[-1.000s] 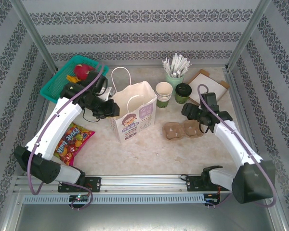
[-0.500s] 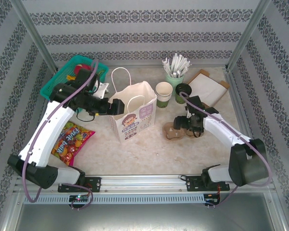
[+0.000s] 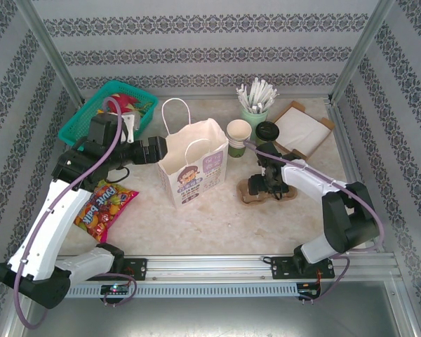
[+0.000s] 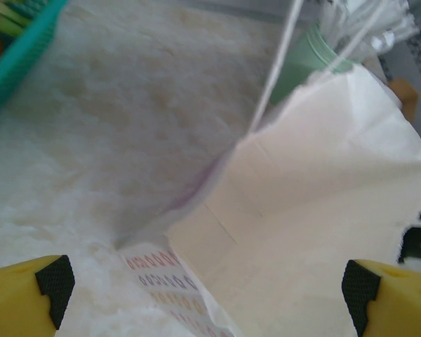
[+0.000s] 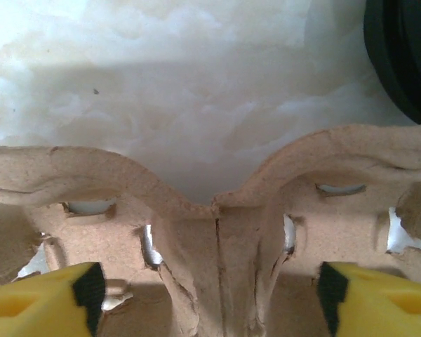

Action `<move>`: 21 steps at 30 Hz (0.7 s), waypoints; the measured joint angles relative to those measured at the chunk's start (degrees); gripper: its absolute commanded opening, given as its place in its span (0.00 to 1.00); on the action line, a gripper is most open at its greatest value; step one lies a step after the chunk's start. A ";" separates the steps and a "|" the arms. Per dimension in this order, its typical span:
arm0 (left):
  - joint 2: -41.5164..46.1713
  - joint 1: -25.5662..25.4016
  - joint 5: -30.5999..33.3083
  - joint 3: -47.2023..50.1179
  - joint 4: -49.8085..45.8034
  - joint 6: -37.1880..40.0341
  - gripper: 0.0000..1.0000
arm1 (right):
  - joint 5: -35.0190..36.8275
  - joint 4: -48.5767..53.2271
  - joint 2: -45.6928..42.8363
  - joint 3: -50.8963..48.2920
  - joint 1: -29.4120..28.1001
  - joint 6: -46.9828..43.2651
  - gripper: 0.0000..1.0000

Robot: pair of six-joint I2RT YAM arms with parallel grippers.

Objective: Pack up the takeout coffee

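The left arm (image 3: 56, 210) and right arm (image 3: 310, 181) are built alike: smooth white shells cover the long links, chunky black housings sit at the joints and bases, and a thin purple cable (image 3: 116, 130) runs loosely along each one from base to wrist. From above, the left gripper (image 3: 165, 149) and right gripper (image 3: 263, 188) look like compact black blocks. In the wrist views, the fingers (image 4: 17, 303) are bright yellow with squared ends, and each carries a black, finely textured pad (image 5: 90, 288) on its inner face.
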State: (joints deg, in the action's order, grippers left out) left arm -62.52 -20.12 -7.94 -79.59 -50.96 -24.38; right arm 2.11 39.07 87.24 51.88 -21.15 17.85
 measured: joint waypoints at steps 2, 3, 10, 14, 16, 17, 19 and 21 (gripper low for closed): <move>0.02 0.00 1.55 0.00 1.22 -0.42 1.00 | -0.13 -0.04 0.61 0.15 0.02 -0.46 0.62; 0.00 0.00 2.23 0.00 1.66 -0.57 1.00 | -0.17 -0.04 0.85 0.15 0.02 -0.61 0.56; -1.07 0.00 4.02 0.00 2.36 -1.40 0.99 | -0.35 -0.13 1.22 0.15 0.74 -0.42 0.33; -1.60 0.00 4.15 -0.02 2.38 -1.42 1.00 | 0.00 -0.26 1.14 0.15 0.79 -0.24 0.28; -1.86 0.00 4.15 -0.24 2.34 -1.42 1.00 | 0.04 -0.22 0.74 0.15 0.79 -0.24 0.26; -2.12 0.07 4.15 -0.66 2.32 -1.40 1.00 | 0.04 -0.17 0.24 0.15 0.79 -0.24 0.25; -2.78 0.52 4.11 -2.05 2.14 -1.38 1.00 | 0.04 0.04 -1.29 0.15 0.79 -0.22 0.25; -3.41 1.53 3.76 -3.69 2.21 -1.16 1.00 | 0.04 0.52 -3.30 0.17 0.79 -0.24 0.22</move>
State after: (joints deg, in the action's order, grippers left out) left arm -65.93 -18.59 -4.19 -83.29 -48.75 -25.54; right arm 2.15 39.59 83.94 52.05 -20.36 17.61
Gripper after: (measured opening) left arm 0.996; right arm 0.240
